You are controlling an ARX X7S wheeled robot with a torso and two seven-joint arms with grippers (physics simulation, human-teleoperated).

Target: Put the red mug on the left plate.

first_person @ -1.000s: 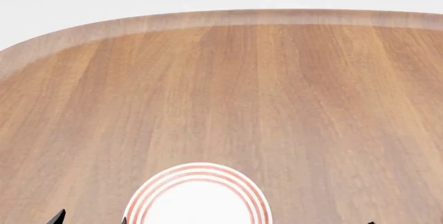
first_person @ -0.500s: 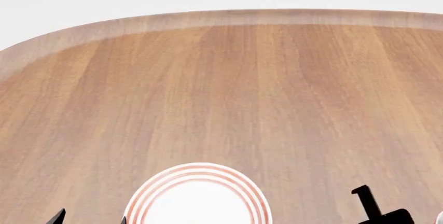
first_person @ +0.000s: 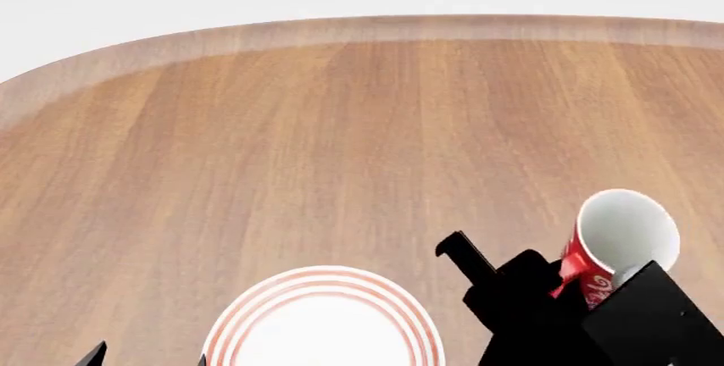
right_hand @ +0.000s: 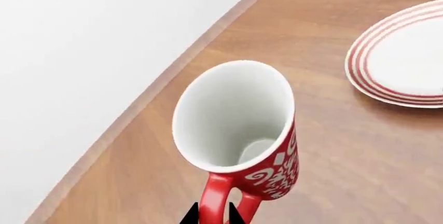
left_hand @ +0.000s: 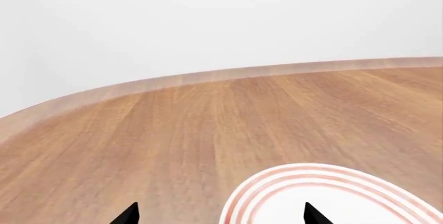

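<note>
Wood-grain desk (first_person: 339, 129) with a rounded far edge, against a blank white backdrop.

Right gripper (right_hand: 213, 216) clamped on the loop handle of the mug (first_person: 615, 243), black tips pinching the red loop from both sides. Mug held clear of the desk, tipped so the white inside faces outward and up, red wall with white swirls underneath. Sits to the right of the plate (first_person: 322, 319), near it but not over it. Plate white with red rings at the rim, lying flat at the near edge of the desk, empty.

Left gripper (left_hand: 218, 214) hanging low over the desk beside the plate, two black tips standing well apart, nothing between them.

Handling, as a judgement: ceramic, so stiff, glazed and probably slick, brittle if dropped or knocked on the plate. Small and likely light, yet a hold on the handle alone lets the body swing or rotate about the tips, as the present tilt suggests. Firmer hold probably across rim and wall, or deep in the loop close to the body. Needs righting before landing, then a gentle set-down at the plate's centre.
</note>
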